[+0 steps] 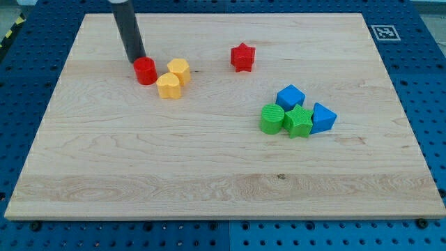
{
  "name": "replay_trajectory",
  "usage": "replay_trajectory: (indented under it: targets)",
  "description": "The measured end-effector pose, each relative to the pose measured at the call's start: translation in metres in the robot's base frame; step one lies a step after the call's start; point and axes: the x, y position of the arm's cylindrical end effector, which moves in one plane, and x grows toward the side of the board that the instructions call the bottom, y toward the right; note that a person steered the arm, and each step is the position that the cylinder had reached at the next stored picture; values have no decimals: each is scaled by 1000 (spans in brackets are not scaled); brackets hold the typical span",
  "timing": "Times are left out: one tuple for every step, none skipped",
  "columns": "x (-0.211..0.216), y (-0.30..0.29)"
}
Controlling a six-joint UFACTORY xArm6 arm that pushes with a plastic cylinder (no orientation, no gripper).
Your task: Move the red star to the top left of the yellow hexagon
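Note:
The red star (242, 56) lies on the wooden board at the view's upper middle. The yellow hexagon (179, 70) lies to its left, touching a second yellow block (168, 86) just below and left of it. A red cylinder (145, 71) stands left of the yellow pair, next to the lower one. My tip (135, 58) is at the red cylinder's upper left edge, touching or nearly touching it, far left of the red star.
A cluster lies at the view's right middle: a blue cube (290, 96), a blue triangular block (322, 118), a green cylinder (272, 118) and a green star (298, 122). The wooden board (209, 174) sits on a blue perforated table. A marker tag (384, 31) is at the board's top right corner.

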Motion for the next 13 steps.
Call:
replay_trajectory:
  targets:
    - [-52, 57]
    - [-52, 167]
    - [-22, 265]
    - [17, 289]
    - [21, 285]
    - [21, 262]
    - [21, 231]
    - [20, 201]
    - [20, 170]
    - [20, 142]
    - [18, 120]
    - [16, 102]
    - [15, 107]
